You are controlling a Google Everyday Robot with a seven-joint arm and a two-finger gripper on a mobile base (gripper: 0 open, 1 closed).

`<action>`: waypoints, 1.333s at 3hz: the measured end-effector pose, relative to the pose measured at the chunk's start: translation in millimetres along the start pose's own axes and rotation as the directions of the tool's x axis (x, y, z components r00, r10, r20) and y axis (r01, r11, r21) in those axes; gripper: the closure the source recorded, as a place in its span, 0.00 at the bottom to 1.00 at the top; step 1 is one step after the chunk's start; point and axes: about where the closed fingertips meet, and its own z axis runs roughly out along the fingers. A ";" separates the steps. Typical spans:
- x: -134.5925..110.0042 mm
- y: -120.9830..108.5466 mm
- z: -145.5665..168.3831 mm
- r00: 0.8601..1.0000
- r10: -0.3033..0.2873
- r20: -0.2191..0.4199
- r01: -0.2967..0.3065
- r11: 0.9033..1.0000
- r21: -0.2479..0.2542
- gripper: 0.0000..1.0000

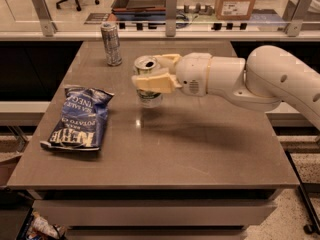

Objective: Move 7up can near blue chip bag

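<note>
The 7up can (pixel 148 96), white with green markings and a silver top, is held in my gripper (pixel 151 73), whose cream fingers (pixel 152 82) are shut around its upper part. It hangs over the middle of the brown table (pixel 200 149), a little above the surface. The blue chip bag (pixel 79 117), crinkled with white lettering, lies flat on the left side of the table, a short gap to the left of the can. My white arm reaches in from the right.
A taller silver-grey can (pixel 111 44) stands at the table's back left. A glass rail with metal posts (pixel 171 6) runs behind the table. A cardboard box (pixel 237 0) sits beyond it.
</note>
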 end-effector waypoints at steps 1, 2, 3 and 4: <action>-0.6 23.9 9.6 1.000 -0.011 -0.003 0.011 1.000 -0.016 1.00; 0.7 41.6 18.1 1.000 -0.019 0.002 0.019 0.999 -0.048 1.00; 3.6 56.3 27.8 1.000 -0.018 0.014 0.020 0.996 -0.088 1.00; 10.6 67.3 35.4 0.999 -0.017 0.027 0.020 0.995 -0.100 1.00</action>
